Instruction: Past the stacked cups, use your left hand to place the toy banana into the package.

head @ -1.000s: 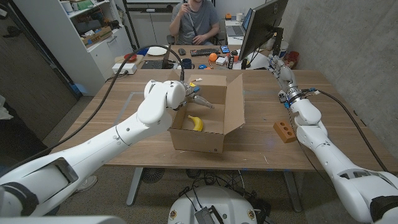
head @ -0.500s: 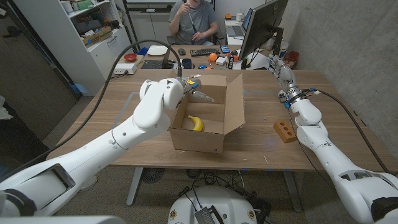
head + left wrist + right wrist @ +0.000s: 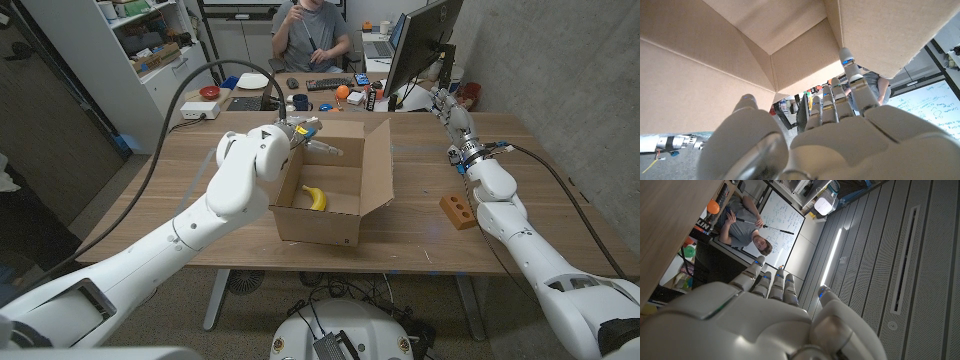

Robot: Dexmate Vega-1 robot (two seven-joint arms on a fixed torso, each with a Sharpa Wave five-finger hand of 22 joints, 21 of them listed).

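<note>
Centrally, the left hand [image 3: 308, 140] hovers over the rear left rim of the open package [image 3: 375, 180], fingers [image 3: 330, 150] spread and holding nothing. Toy banana [image 3: 315, 198] lies on the package floor. Right hand [image 3: 447, 103] hovers near the monitor, upper right, fingers extended.

The wooden table [image 3: 180, 190] has an open cardboard box [image 3: 335, 205] in the middle. A small orange block [image 3: 457, 211] lies to its right
</note>
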